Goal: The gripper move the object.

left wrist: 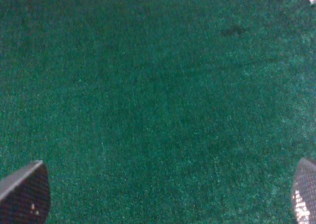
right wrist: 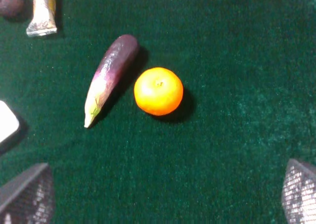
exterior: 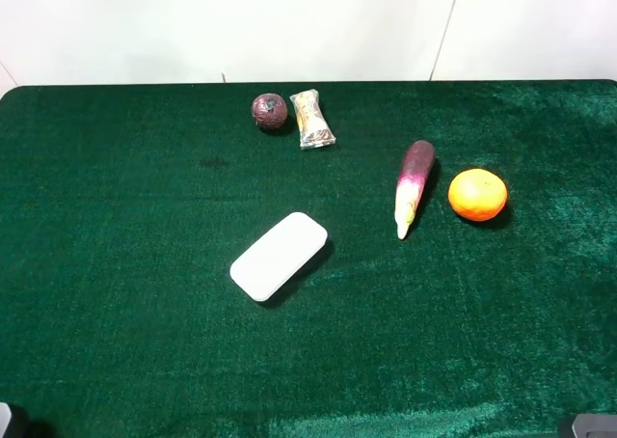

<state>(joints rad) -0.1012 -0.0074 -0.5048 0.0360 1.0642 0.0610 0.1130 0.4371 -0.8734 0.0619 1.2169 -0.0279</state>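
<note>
The orange fruit (exterior: 477,194) is round and glossy and lies on the green cloth at the right, just right of the purple eggplant (exterior: 415,185). In the right wrist view the fruit (right wrist: 158,91) sits ahead of my right gripper (right wrist: 163,197), well apart from it. The jaws stand wide open and empty. My left gripper (left wrist: 163,197) is also wide open and empty, over bare cloth. Neither gripper's fingers show in the exterior high view.
A dark maroon ball (exterior: 270,111) and a crumpled packet (exterior: 312,118) lie near the back edge. A white oblong box (exterior: 279,256) lies in the middle. The eggplant (right wrist: 109,76) almost touches the fruit. The table's back edge meets a white wall.
</note>
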